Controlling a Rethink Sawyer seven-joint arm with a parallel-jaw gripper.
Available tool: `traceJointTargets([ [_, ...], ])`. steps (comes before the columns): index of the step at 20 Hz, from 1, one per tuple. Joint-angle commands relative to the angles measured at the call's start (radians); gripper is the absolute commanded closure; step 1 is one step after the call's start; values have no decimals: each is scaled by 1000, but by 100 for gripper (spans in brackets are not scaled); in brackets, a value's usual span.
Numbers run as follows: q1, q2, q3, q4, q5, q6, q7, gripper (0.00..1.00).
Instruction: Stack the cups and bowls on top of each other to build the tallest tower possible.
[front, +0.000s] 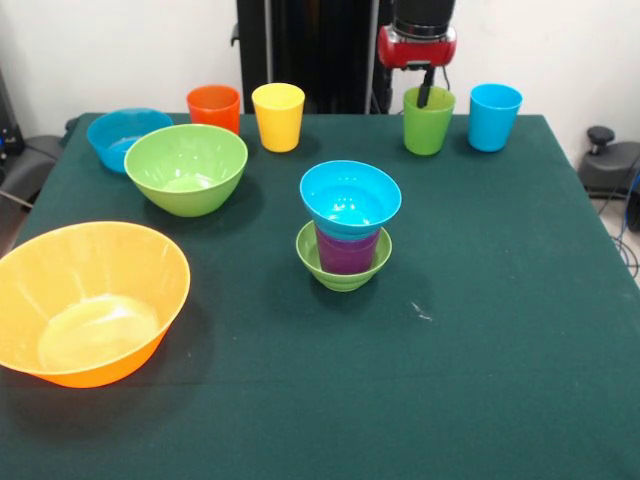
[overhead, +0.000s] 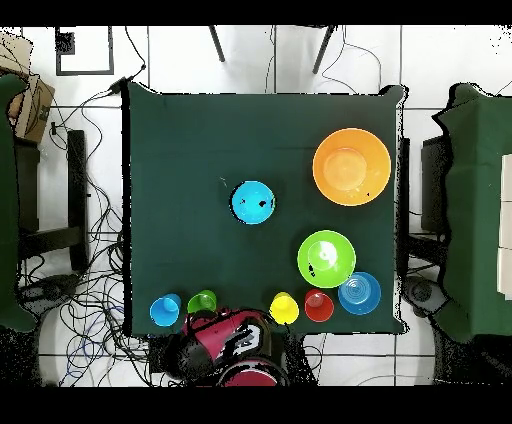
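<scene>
The tower stands mid-table: a small green bowl (front: 340, 279) holds a purple cup (front: 347, 252), and a small blue bowl (front: 350, 195) sits on top of it (overhead: 252, 201). The green cup (front: 428, 125) stands upright at the table's far edge, also seen from overhead (overhead: 202, 301). My gripper (front: 425, 92) hangs directly over the green cup, and its tip dips inside the rim. The light blue cup (front: 495, 117), yellow cup (front: 278, 117) and orange cup (front: 214, 107) stand in the same far row.
A medium green bowl (front: 186, 168) and a medium blue bowl (front: 125, 138) sit at the far left. The very large orange bowl (front: 85, 300) sits near left. The robot's base (overhead: 235, 345) is behind the row of cups.
</scene>
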Motion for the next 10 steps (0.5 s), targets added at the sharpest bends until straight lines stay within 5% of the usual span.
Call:
traceJointTargets([
  [1,3,66,27,-150,6,-63,91,0],
  [10,14,65,23,-155,4,-51,90,0],
])
